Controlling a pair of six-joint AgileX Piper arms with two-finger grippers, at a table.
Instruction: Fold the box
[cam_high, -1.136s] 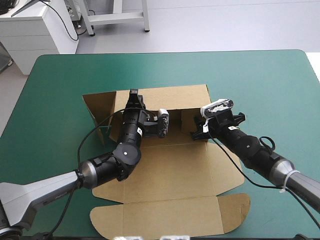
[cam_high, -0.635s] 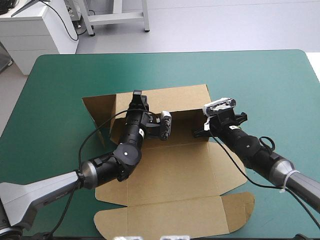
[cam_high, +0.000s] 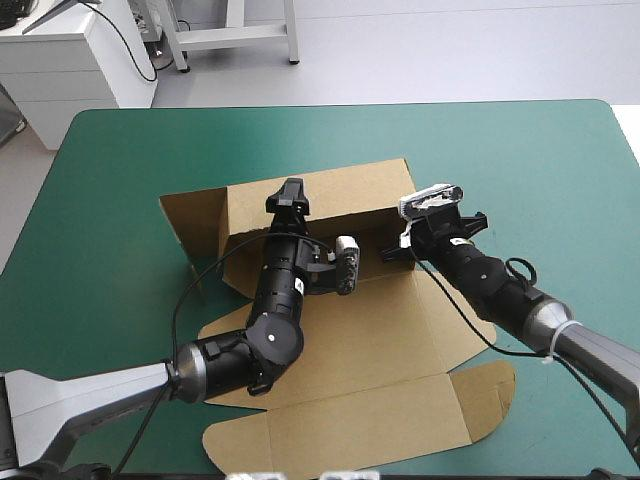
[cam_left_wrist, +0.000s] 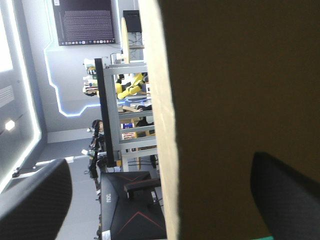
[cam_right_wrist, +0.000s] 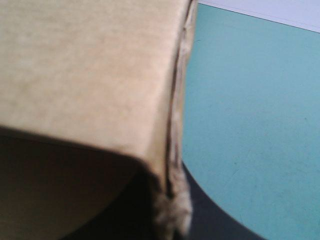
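Observation:
The brown box (cam_high: 340, 330) lies mid-table with its base sheet flat, its back wall (cam_high: 330, 195) raised and a side flap (cam_high: 190, 215) standing at the left end. My left gripper (cam_high: 291, 195) sits at the top edge of the back wall. In the left wrist view its black fingers stand wide apart, gripper (cam_left_wrist: 160, 200) open, with the board's edge (cam_left_wrist: 167, 150) between them. My right gripper (cam_high: 402, 247) is at the wall's right end. In the right wrist view the gripper (cam_right_wrist: 172, 217) is shut on the corner of the box (cam_right_wrist: 90, 65).
The lid flap (cam_high: 340, 435) lies flat and reaches close to the table's front edge. Teal-green cover (cam_high: 120, 160) shows on all sides of the box, widest toward the far edge and the right (cam_right_wrist: 250, 100).
My left gripper opened, let go of the back wall and moved right along it. My right gripper shut on the wall's right end. The whole box turned slightly and shifted.

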